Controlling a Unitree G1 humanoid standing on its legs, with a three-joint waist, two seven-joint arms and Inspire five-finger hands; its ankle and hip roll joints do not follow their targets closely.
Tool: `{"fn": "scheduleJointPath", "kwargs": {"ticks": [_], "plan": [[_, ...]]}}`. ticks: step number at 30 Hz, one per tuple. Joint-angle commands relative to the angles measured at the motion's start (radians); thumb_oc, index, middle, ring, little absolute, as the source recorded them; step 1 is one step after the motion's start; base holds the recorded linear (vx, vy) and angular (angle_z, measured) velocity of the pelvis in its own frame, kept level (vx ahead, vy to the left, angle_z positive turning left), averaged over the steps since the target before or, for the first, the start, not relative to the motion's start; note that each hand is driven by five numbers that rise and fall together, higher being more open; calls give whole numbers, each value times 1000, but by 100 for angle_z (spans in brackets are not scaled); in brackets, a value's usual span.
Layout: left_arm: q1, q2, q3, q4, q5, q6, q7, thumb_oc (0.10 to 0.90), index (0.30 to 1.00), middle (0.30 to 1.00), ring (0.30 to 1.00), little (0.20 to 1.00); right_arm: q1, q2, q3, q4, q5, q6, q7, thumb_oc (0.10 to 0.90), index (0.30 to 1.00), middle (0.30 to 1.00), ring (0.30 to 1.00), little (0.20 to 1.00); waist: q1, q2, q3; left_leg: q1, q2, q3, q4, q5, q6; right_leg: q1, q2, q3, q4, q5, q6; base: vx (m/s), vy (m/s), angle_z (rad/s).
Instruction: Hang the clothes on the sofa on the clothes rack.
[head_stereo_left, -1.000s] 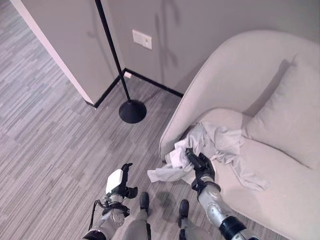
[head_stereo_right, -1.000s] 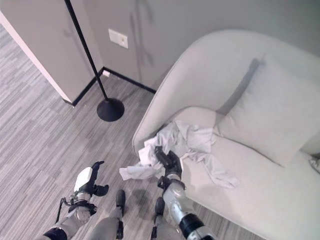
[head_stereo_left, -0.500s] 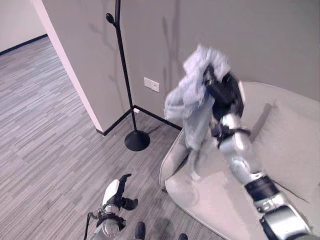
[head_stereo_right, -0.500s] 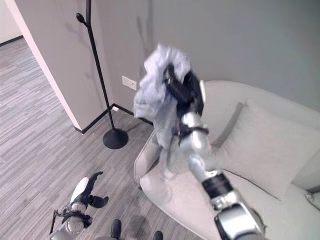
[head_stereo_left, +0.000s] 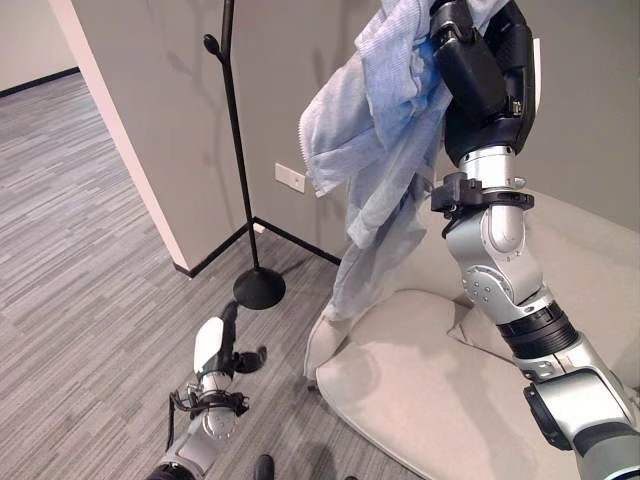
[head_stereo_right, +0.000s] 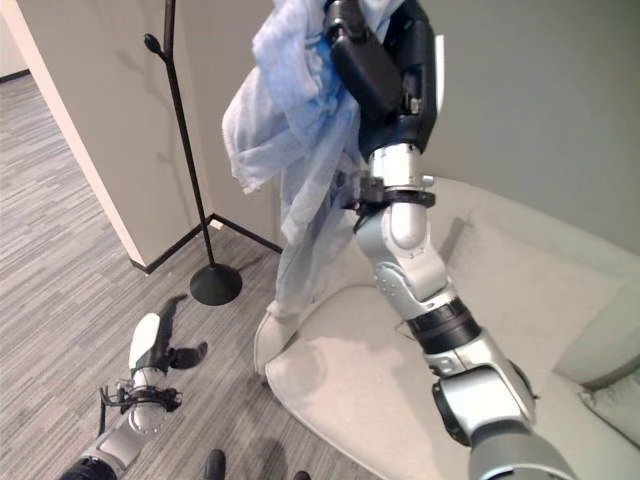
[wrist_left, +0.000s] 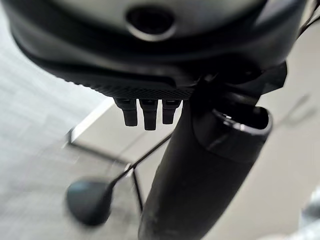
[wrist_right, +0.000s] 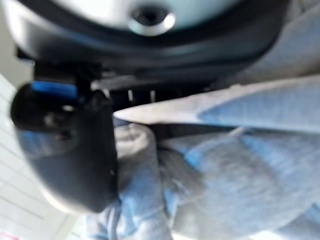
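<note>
My right hand (head_stereo_left: 478, 75) is raised high and shut on a pale blue-grey garment (head_stereo_left: 372, 150), which hangs bunched from it down toward the sofa's (head_stereo_left: 440, 390) near edge. The cloth fills the grip in the right wrist view, garment (wrist_right: 240, 165) against the thumb (wrist_right: 65, 150). The black clothes rack (head_stereo_left: 236, 150) stands left of the garment, its round base (head_stereo_left: 259, 288) on the floor by the wall corner. My left hand (head_stereo_left: 215, 350) hangs low over the floor, fingers relaxed and holding nothing; the left wrist view shows its fingers (wrist_left: 147, 112) with the rack base (wrist_left: 90, 200) beyond.
The light grey sofa has a matching cushion (head_stereo_right: 530, 300) at its back. A wall corner with black skirting (head_stereo_left: 215, 255) stands behind the rack. Grey plank floor (head_stereo_left: 80, 280) spreads out to the left.
My right hand has lifted the garment from the sofa seat to high above it, and the cloth now hangs free. The camera has tilted up. The left hand has stayed low.
</note>
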Motion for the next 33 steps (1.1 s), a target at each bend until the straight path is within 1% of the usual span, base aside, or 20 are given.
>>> {"fn": "scheduleJointPath", "kwargs": {"ticks": [1,3,7,8,9,10,12,14,15,16,17,20,21,24,25,26,27,28,30,33], "plan": [[-127,51,-7,-81,92,-39,132,800,900,900,900,900,-117,-34,-1,-84,-16,-144,7,400,300,300,300,300,21,3,-144,30,185,-6,6,-80,-134,1,-84,6,11,-80,103,7,-6,-5],[-128,41,8,-158,81,-59,134,800,900,900,900,900,-104,-28,11,-110,-13,-141,21,400,300,300,300,300,19,0,-148,38,187,-1,6,-85,-133,3,-83,10,10,-77,103,12,-4,-12],[-135,2,-26,-199,32,-97,98,800,900,900,900,900,-103,-27,25,-116,-5,-145,28,400,300,300,300,300,14,-5,-151,44,185,2,6,-91,-131,4,-84,15,9,-75,104,3,2,-8],[-139,-33,-61,-224,-22,-125,60,800,900,900,900,900,-101,-18,34,-120,0,-142,31,400,300,300,300,300,9,-8,-148,45,182,3,6,-93,-128,3,-85,18,10,-72,105,-4,5,-5],[-140,-33,-61,-223,-23,-125,60,800,900,900,900,900,-100,-19,33,-121,1,-142,31,400,300,300,300,300,10,-8,-148,46,182,3,6,-93,-128,4,-85,18,10,-72,105,-9,10,-5],[-145,-69,-102,-241,-96,-147,6,800,900,900,900,900,-103,-12,39,-119,1,-138,28,400,300,300,300,300,7,-10,-146,46,180,2,6,-94,-126,2,-87,20,10,-70,104,-9,7,-3],[-150,-84,-121,-242,-134,-153,-17,800,900,900,900,900,-105,-7,41,-118,1,-137,25,400,300,300,300,300,6,-11,-145,46,179,2,6,-95,-125,3,-87,20,10,-70,105,-4,3,-2],[-161,-130,-179,-246,-243,-168,-82,800,900,900,900,900,-117,16,49,-114,4,-132,18,400,300,300,300,300,4,-12,-142,46,174,2,6,-98,-121,3,-89,20,10,-67,104,0,0,0],[-161,-130,-179,-246,-243,-168,-82,800,900,900,900,900,-117,16,49,-114,4,-132,18,400,300,300,300,300,4,-12,-142,46,174,2,6,-98,-121,3,-89,20,10,-67,104,0,0,0],[-169,-166,-225,-229,-336,-179,-137,800,900,900,900,900,-124,40,54,-111,10,-131,11,400,300,300,300,300,1,-15,-139,45,170,0,6,-100,-118,4,-91,23,11,-64,103,0,0,0],[-179,-184,-246,-210,-374,-182,-162,800,900,900,900,900,-129,53,59,-111,17,-132,9,400,300,300,300,300,-1,-17,-138,45,169,-1,6,-101,-116,5,-92,25,12,-63,102,0,0,0],[-235,-244,-311,-118,-401,-163,-181,800,900,900,900,900,-133,101,72,-128,60,-152,10,400,300,300,300,300,-12,-24,-135,44,163,-3,6,-105,-113,6,-95,31,15,-58,99,0,0,0],[-316,-317,-333,5,-432,-150,-156,800,900,900,900,900,-116,146,96,-174,96,-174,22,400,300,300,300,300,-28,-26,-136,44,158,1,6,-107,-111,1,-97,37,18,-55,98,0,0,0],[-387,-365,-329,108,-438,-130,-138,800,900,900,900,900,-82,179,130,-226,128,-186,46,400,300,300,300,300,-45,-25,-138,45,156,6,6,-108,-112,-4,-98,45,20,-51,98,-1,-1,-5],[-388,-366,-328,110,-438,-131,-138,800,900,900,900,900,-82,178,130,-226,128,-186,46,400,300,300,300,300,-44,-24,-138,45,156,6,6,-108,-112,-4,-98,46,20,-51,98,0,0,-11],[-416,-387,-316,183,-417,-115,-112,800,900,900,900,900,-67,193,147,-255,145,-198,63,400,300,300,300,300,-56,-22,-140,47,156,13,6,-109,-113,-8,-99,52,21,-50,99,-1,0,-10],[-417,-388,-316,184,-417,-116,-112,800,900,900,900,900,-67,193,147,-255,145,-198,63,400,300,300,300,300,-56,-22,-140,47,156,14,6,-109,-113,-8,-99,53,21,-50,99,-1,1,-7],[-427,-402,-299,226,-429,-110,-98,400,300,300,300,300,-57,197,152,-270,148,-204,63,400,300,300,300,300,-61,-19,-142,49,157,18,6,-109,-113,-10,-100,56,22,-49,100,5,-3,-12],[-453,-420,-252,296,-454,-103,-54,400,300,300,300,300,-37,201,162,-306,149,-215,68,400,300,300,300,300,-72,-15,-145,55,159,27,6,-108,-115,-13,-99,63,21,-50,101,14,-8,-13],[-428,-381,-160,283,-477,-120,20,400,300,300,300,300,25,153,139,-368,135,-237,83,400,300,300,300,300,-84,-2,-152,68,167,46,6,-106,-120,-19,-97,73,18,-55,107,32,-10,-13]]}}
